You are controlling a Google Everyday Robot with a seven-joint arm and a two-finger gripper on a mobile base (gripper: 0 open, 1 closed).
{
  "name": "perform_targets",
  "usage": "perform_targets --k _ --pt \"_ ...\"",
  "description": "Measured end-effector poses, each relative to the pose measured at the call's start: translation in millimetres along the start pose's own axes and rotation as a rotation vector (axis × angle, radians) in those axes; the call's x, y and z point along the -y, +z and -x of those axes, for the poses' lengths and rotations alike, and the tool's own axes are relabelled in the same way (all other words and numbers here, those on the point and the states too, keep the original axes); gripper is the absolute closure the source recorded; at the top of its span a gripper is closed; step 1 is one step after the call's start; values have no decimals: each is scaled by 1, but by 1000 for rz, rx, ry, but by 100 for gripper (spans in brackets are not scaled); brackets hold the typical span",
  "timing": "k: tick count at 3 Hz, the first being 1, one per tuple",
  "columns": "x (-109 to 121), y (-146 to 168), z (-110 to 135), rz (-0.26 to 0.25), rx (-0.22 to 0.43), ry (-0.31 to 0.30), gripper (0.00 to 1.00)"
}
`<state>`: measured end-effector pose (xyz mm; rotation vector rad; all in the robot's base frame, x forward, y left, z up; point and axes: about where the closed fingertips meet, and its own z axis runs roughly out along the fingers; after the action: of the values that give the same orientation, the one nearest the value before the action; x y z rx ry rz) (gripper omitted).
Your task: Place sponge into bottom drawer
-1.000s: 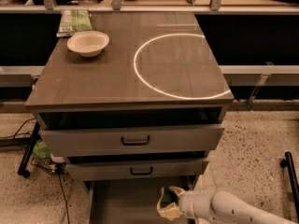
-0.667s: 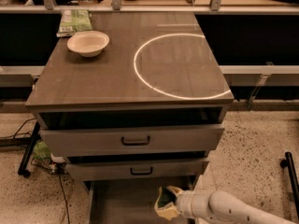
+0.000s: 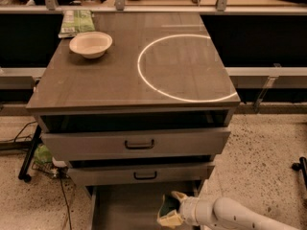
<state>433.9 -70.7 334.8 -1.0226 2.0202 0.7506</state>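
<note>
The bottom drawer (image 3: 125, 206) is pulled out under the cabinet, a grey tray at the bottom edge of the view. My gripper (image 3: 169, 209) reaches in from the lower right on a white arm and sits over the drawer's right part. It is open around the sponge (image 3: 167, 208), a small dark green and yellow block between the cream fingers (image 3: 170, 220). The sponge is just above the drawer floor; whether it touches is not visible.
Two upper grey drawers with black handles (image 3: 139, 144) sit slightly open above. On the cabinet top (image 3: 120, 75) are a cream bowl (image 3: 90, 44), a green packet (image 3: 76, 22) and a white circle mark (image 3: 184, 66). Cables and a black stand leg (image 3: 29, 152) lie on the floor at left.
My gripper with the sponge has shifted slightly left over the bottom drawer. The black stand leg at the right edge has also moved slightly right.
</note>
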Motion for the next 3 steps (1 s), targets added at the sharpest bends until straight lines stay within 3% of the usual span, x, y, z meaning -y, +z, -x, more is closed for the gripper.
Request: perform_targets --k 2,3 --pt "0 -10 -8 -14 8 21 0" --pt "21 -48 -25 -80 -17 44 18"
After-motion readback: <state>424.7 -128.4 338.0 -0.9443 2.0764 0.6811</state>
